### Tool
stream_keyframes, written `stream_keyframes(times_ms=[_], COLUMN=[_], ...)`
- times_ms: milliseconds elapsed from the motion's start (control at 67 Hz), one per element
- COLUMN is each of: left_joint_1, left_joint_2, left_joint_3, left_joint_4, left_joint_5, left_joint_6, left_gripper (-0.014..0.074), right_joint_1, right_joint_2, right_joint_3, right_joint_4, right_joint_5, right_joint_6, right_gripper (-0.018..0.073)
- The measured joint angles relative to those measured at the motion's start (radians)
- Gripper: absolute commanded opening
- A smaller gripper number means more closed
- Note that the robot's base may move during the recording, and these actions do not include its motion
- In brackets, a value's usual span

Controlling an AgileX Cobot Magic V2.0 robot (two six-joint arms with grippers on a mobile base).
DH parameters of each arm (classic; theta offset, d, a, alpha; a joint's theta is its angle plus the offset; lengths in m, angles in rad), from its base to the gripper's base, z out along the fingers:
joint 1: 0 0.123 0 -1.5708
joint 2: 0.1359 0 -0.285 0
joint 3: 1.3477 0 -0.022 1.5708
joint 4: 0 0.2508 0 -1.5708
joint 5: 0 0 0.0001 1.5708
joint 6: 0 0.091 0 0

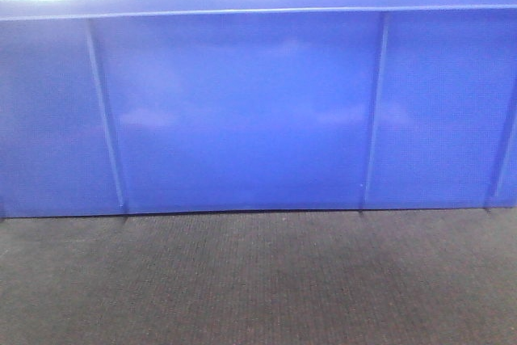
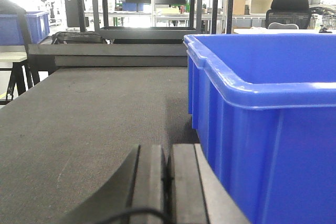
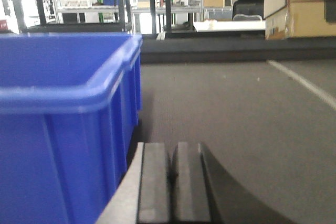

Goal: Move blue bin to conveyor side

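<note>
Sitting squarely on the wide dark-grey woven conveyor belt [image 1: 258,280]: the large bright-blue glossy plastic bin [image 1: 258,111], long axis running crosswise. Flanking its ends, left gripper [image 2: 168,182] and right gripper [image 3: 172,182], both pressed together, empty, equally near, just beside the walls.

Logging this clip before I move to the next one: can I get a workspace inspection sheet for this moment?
Surface: dark grey woven belt, flat.
Job's things: blue bin upright on the belt, fills the front view.
Clutter: nothing seen on the belt.
Grippers: left pincer shut, empty, low beside the bin's left wall; right pincer shut, empty, beside its right wall.
Cables: one thin black cable at the left pincer.
Surroundings: metal shelving, cardboard boxes, a second blue bin far left.
</note>
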Motion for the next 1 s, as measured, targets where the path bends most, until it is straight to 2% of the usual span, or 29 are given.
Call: stream_keyframes(times_ms=[1001], left_joint_1=[0.0], left_joint_2=[0.0], left_joint_3=[0.0], left_joint_4=[0.0], left_joint_5=[-0.002], left_joint_6=[0.0], left_gripper=[-0.0024], right_joint_1=[0.0], right_joint_2=[0.0], right_joint_3=[0.012], right_joint_4=[0.0], right_joint_5=[-0.004], right_joint_6=[-0.005], right_gripper=[-0.0066])
